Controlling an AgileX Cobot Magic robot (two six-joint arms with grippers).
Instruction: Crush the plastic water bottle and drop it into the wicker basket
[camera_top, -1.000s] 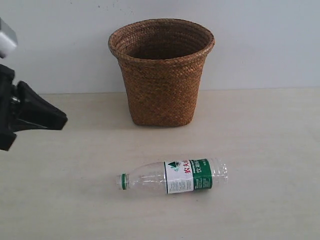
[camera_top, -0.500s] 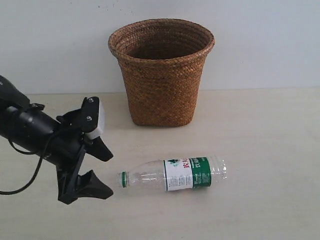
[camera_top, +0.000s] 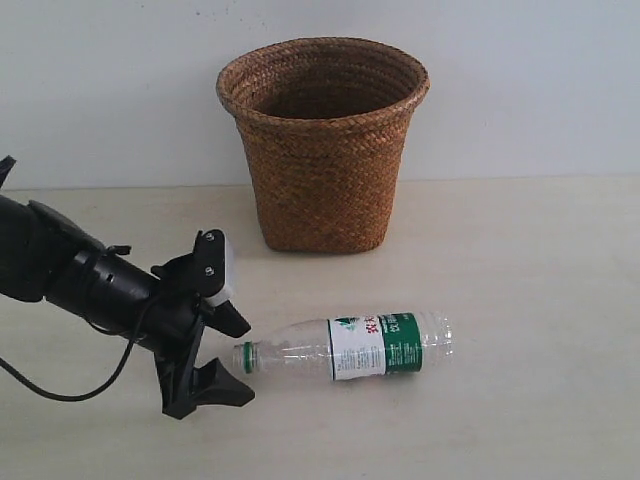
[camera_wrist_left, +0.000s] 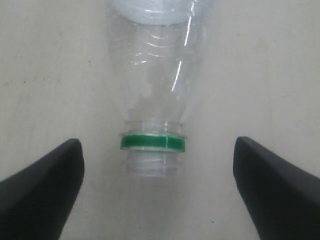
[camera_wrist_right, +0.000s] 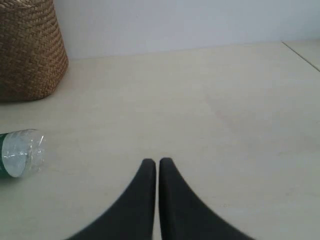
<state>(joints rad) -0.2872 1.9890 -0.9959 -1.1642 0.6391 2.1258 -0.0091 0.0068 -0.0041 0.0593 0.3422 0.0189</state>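
Note:
The plastic water bottle (camera_top: 350, 347) lies on its side on the table, neck to the left, white-and-green label around its middle. Its neck (camera_wrist_left: 152, 142) shows a green ring and bare threads, with no cap on. My left gripper (camera_top: 243, 360) is open, one finger on each side of the bottle's mouth and apart from it; in the left wrist view the left gripper (camera_wrist_left: 157, 145) frames the neck widely. The wicker basket (camera_top: 325, 180) stands upright behind the bottle. My right gripper (camera_wrist_right: 157, 161) is shut on nothing, well above bare table, and is out of the exterior view.
The pale wooden table (camera_top: 520, 300) meets a plain light wall behind the basket. In the right wrist view the bottle's base (camera_wrist_right: 20, 152) and the basket's wall (camera_wrist_right: 30, 50) lie off to one side. A black cable (camera_top: 70, 390) trails from the left arm.
My left arm has swung in from the left edge and come down to the bottle's neck, jaws open. The bottle has barely shifted.

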